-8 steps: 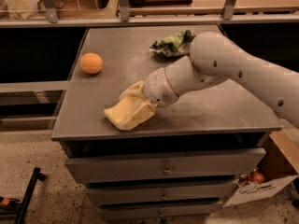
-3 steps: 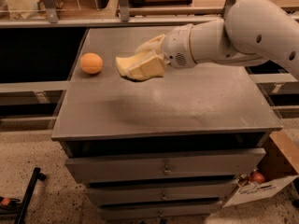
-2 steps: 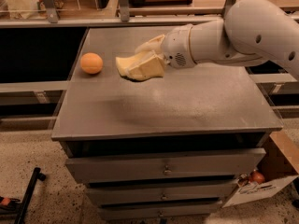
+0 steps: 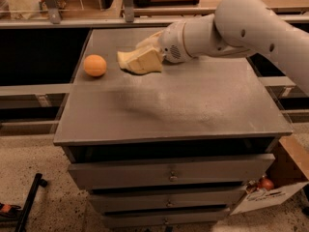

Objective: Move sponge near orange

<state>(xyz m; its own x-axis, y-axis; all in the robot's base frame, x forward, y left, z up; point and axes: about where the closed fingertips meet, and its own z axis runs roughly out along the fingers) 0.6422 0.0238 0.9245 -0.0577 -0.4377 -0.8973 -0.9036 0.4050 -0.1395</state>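
Note:
The orange sits on the grey table top at the left side. The pale yellow sponge is just right of the orange, a short gap apart, held well above the table surface. My gripper reaches in from the right on the white arm and is shut on the sponge's right end, with its pale fingers partly hidden behind the foam.
The table is a cabinet with drawers below its front edge. A cardboard box holding a red item stands at the lower right on the floor. Shelf rails run along the back. A black bar lies on the floor at lower left.
The gripper lifted the sponge from the table's front middle and carried it back toward the orange. In the last second it shifted slightly left. The orange has not moved.

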